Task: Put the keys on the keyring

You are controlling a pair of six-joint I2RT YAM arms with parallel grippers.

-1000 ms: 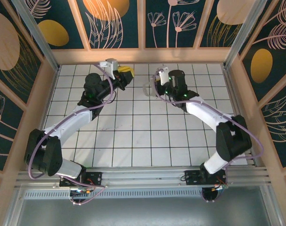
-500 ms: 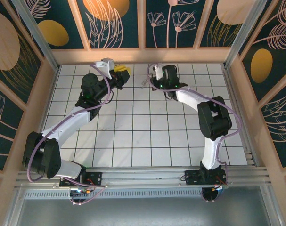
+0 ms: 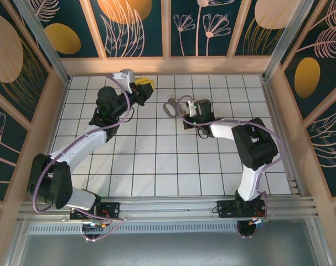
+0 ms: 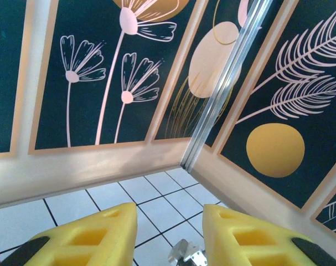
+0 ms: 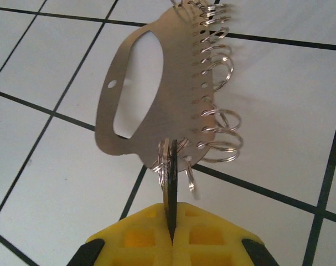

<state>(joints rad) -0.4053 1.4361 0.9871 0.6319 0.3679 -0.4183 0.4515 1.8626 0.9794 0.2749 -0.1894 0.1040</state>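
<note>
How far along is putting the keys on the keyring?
Done: nothing clearly threaded. In hand: the right end effector is shut on a thin key at the lowest rings of the keyring. To do: work it onto a ring; the left end effector is open.

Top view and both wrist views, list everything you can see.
plate: one, silvery, handle hole, far middle of table
rings: a row, silvery, along the plate's edge
key: one, thin, dark, edge-on, pinched in right fingers, meeting the lowest rings
metal piece: one, shiny, low between left fingers, unclear what
table: one, white tiles
walls: teal flowered panels
left fingers: two, yellow, apart
right fingers: two, yellow, shut
arms: two, black and white, near edge
</note>
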